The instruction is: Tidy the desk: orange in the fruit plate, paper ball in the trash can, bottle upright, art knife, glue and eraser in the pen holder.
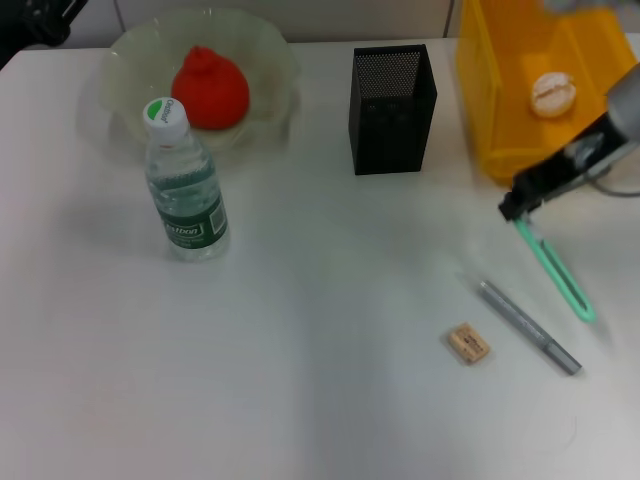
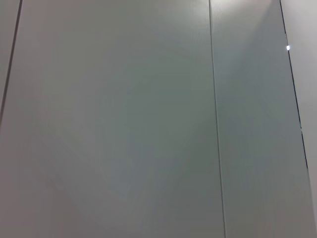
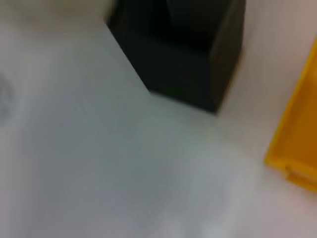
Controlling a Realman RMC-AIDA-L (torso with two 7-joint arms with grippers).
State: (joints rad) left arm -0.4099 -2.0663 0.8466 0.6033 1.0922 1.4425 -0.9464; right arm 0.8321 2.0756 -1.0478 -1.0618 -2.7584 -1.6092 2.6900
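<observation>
Right end effector (image 1: 522, 208) hangs at the far end of the green knife (image 1: 556, 270), grip probably closed on it; orange (image 1: 210, 88) plated, bottle (image 1: 186, 185) upright, paper ball (image 1: 553, 94) binned; eraser (image 1: 468, 343) and pen-like glue (image 1: 528, 327) remain on the table (image 1: 300, 350)

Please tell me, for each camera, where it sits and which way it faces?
Head: on the robot's head, facing forward and down at the desk with bottle, plate, holder and bin; the right end effector holds a green knife.
Left wrist: on the left arm, facing a plain panelled wall; no body part shows.
Right wrist: on the right arm, facing the desk; no fingers show.
Shared: head and right wrist both show holder and bin.
</observation>
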